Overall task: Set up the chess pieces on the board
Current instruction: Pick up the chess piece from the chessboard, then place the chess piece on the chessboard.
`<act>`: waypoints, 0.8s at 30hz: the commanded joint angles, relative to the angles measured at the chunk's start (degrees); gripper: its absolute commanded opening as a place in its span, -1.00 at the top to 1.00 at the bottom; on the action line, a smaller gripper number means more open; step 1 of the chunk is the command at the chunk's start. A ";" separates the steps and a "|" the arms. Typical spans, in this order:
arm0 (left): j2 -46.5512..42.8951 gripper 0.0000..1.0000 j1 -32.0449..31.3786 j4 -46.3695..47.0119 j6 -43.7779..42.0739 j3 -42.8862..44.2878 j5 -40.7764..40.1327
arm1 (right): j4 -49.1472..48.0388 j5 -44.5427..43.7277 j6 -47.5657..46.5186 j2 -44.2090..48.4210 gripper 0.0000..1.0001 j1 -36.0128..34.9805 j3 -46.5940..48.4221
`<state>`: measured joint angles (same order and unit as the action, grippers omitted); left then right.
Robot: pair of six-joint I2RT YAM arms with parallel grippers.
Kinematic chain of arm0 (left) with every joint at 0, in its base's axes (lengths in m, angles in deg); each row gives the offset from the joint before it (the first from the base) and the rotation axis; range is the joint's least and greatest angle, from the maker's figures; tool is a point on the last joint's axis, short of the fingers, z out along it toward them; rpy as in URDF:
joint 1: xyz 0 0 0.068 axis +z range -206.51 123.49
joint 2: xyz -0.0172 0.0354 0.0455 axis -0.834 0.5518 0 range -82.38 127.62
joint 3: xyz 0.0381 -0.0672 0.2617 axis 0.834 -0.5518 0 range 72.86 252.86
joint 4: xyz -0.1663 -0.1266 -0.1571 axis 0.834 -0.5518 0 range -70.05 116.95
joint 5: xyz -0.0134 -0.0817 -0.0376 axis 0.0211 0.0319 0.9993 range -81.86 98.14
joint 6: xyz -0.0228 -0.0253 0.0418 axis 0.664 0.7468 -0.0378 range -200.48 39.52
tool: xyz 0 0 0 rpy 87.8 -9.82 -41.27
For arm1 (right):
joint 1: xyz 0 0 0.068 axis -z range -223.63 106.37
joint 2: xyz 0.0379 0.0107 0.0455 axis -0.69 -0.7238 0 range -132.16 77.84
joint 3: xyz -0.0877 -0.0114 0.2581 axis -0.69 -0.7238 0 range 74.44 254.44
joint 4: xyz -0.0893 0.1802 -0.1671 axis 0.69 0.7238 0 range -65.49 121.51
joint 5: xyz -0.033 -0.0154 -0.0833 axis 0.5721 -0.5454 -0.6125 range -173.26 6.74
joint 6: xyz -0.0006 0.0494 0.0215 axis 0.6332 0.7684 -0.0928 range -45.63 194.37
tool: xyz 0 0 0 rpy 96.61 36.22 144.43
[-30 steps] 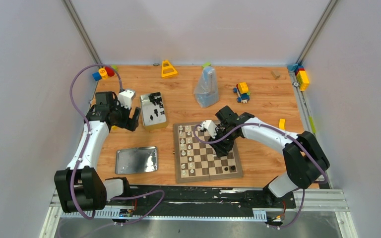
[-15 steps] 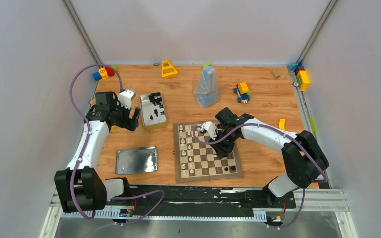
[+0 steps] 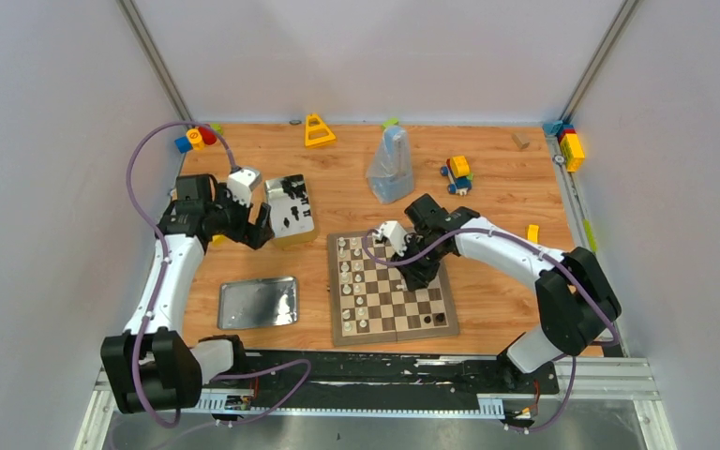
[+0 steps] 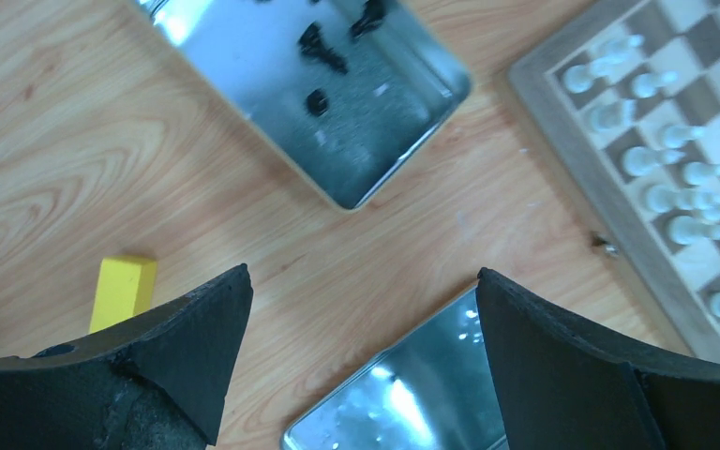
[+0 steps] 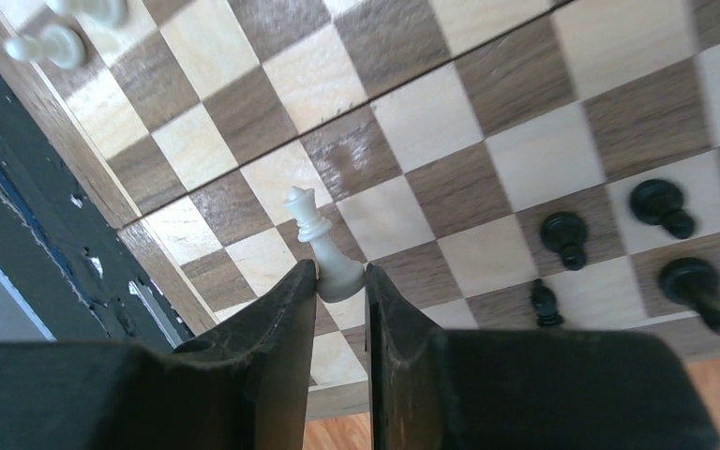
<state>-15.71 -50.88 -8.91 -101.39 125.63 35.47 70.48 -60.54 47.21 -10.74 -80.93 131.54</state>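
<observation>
Over the board (image 5: 544,155), right gripper (image 5: 337,277) pinching a cream-white piece (image 5: 323,244) by its base — left gripper (image 4: 361,291) spread wide, near the silver tin (image 4: 366,112) at left.

The middle files of the board (image 3: 399,309) were found bare, and a pincer could be lowered there freely. The left files were crowded with white pieces (image 4: 639,161). The right pincer (image 5: 340,272), closed on a white piece (image 5: 323,248), was flanked on one side by black pieces (image 5: 564,234) standing near. A bare strip of bench (image 4: 272,244) could be passed between the tin (image 4: 375,122), the lid (image 4: 394,398) and the board.
</observation>
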 commanded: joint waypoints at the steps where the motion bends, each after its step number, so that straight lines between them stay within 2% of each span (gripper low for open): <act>1: -4.19 -0.93 -0.30 0.32 -2.47 2.11 15.74 | -0.01 2.96 -0.47 1.94 0.98 0.92 6.84; 5: -7.56 -0.92 -4.34 4.36 0.14 1.48 20.56 | 0.32 5.89 0.16 1.83 1.00 1.69 12.08; 10: -9.36 -0.89 -15.95 11.40 6.68 2.77 20.98 | -0.08 12.17 2.45 0.64 1.00 3.22 19.74; 16: -3.01 -0.76 -24.90 15.19 13.78 9.00 21.62 | -3.21 19.59 6.10 -0.24 1.00 4.71 25.50; 24: 6.28 -0.63 -32.03 15.56 16.93 16.65 21.52 | -8.34 22.72 10.66 0.15 1.00 5.47 24.79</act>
<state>-12.03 -80.80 4.10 -88.32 138.60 55.58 66.57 -42.09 54.64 -10.83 -76.03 155.43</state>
